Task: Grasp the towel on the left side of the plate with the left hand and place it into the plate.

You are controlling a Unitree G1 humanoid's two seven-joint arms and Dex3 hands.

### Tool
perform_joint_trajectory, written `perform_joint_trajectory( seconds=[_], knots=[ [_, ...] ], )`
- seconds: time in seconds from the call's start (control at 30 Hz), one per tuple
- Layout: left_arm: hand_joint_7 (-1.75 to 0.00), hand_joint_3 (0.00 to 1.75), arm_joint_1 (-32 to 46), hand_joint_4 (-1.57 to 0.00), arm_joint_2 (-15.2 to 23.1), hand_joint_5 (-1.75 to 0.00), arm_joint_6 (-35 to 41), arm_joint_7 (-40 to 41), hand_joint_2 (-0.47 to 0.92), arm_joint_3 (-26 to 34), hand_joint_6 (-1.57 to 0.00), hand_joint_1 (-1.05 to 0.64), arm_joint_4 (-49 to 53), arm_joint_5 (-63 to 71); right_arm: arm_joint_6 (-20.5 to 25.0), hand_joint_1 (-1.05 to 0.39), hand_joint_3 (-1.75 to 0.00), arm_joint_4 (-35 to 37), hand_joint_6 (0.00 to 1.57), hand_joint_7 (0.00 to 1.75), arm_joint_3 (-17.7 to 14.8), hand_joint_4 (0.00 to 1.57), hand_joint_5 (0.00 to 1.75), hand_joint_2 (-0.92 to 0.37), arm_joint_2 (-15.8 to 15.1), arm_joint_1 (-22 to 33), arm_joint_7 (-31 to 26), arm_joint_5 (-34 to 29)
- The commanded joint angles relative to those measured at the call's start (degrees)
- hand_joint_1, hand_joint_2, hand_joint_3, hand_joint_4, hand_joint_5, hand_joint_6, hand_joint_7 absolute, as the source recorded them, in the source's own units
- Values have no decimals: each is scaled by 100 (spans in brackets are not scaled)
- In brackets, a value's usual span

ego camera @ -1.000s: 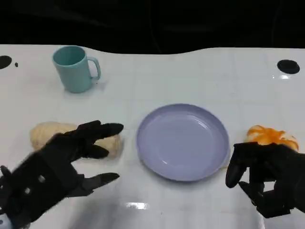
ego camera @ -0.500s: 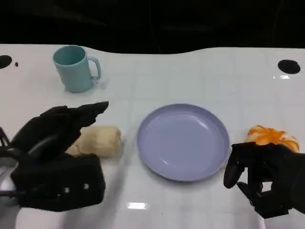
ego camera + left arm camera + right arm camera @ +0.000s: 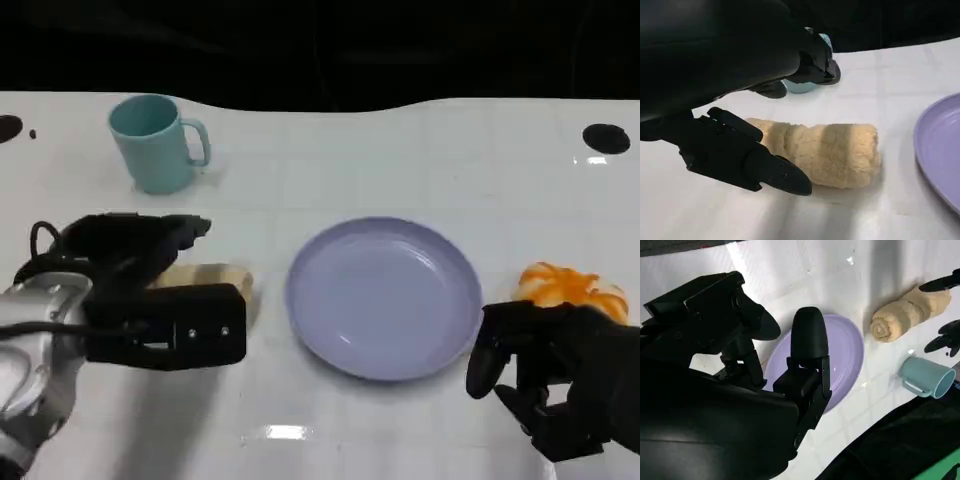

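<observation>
A rolled beige towel (image 3: 218, 281) lies on the white table just left of the lavender plate (image 3: 385, 300). My left hand (image 3: 140, 290) covers the roll's left part. In the left wrist view the towel (image 3: 825, 152) lies between the spread fingers (image 3: 765, 167), with the thumb on one side and the other fingers arched above it. They are not closed on it. My right hand (image 3: 560, 385) hovers at the plate's right edge with its fingers loosely bent and nothing in it. The right wrist view shows the towel (image 3: 910, 312) beyond the plate (image 3: 850, 357).
A teal mug (image 3: 155, 140) stands at the back left, behind the towel. An orange fruit-like object (image 3: 570, 285) lies right of the plate, just behind my right hand. The table's dark far edge (image 3: 320, 95) runs across the back.
My left hand has turned at the wrist and moved forward over the towel's left end, hiding most of the roll. The right hand has barely moved.
</observation>
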Motion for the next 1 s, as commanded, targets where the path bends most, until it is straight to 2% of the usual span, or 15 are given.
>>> perform_joint_trajectory(
  seconds=[0.03, 0.33, 0.4, 0.5, 0.63, 0.73, 0.83, 0.87, 0.93, 0.97, 1.0],
  knots=[
    [-1, 0, -489, -34, -124, -22, -189, 114, 78, -168, -33, -40, 930, 51, 126, 1, -110, -146, 71, 143, -65, 75, 175, -55, -32, 9, -11, 28],
    [-1, 1, -1137, -41, -561, -16, -582, 243, 81, -406, -38, -37, 2770, -110, 156, 1, -110, -243, 71, 143, -80, 75, 175, -55, -76, 53, 16, 43],
    [-2, 1, -1272, -42, -614, -15, -763, 280, 84, -518, -41, -48, 3146, -77, 176, 2, -110, -276, 71, 143, -89, 75, 175, -55, -88, 73, 23, 49],
    [-5, 3, -1484, -55, -703, -18, -921, 295, 90, -700, -51, -55, 3659, 1, 210, 2, -110, -326, 71, 144, -91, 75, 175, -55, -108, 82, 30, 44],
    [-7, 14, -1755, -58, -807, -14, -1004, 446, 92, -1117, -67, -60, 4193, 342, 118, 3, -111, -275, 71, 144, -162, 75, 175, -55, -58, 103, 31, 143],
    [-8, 19, -1846, -64, -868, -15, -1072, 677, 92, -1305, -77, -58, 4413, 477, 115, 2, -111, -265, 71, 144, -141, 75, 175, -54, -99, 85, 25, 114],
    [-12, 19, -1767, -78, -945, -23, -1089, 1116, 92, -1094, -89, -43, 4482, 236, 170, 0, -111, -298, 70, 143, -115, 74, 175, -54, -128, 72, 27, 73],
    [-15, 17, -1706, -88, -992, -37, -1085, 1398, 92, -915, -97, -36, 4514, 69, 173, 1, -111, -305, 70, 143, -116, 74, 175, -54, -128, 78, 25, 71],
    [-18, 15, -1643, -82, -1031, -109, -1162, 1819, 92, -716, -109, -29, 4602, -125, 173, 1, -111, -309, 70, 142, -118, 74, 175, -54, -130, 83, 28, 75],
    [-20, 14, -1614, -80, -1026, -129, -1230, 2037, 92, -662, -112, -27, 4633, -171, 157, 1, -111, -305, 70, 142, -119, 74, 175, -54, -123, 88, 24, 80],
    [-92, 21, -1598, -82, -1016, -156, -1288, 2199, 92, -642, -89, -23, 4655, -192, 142, 1, -111, -297, 71, 143, -120, 74, 175, -54, -115, 91, 20, 86]
  ],
)
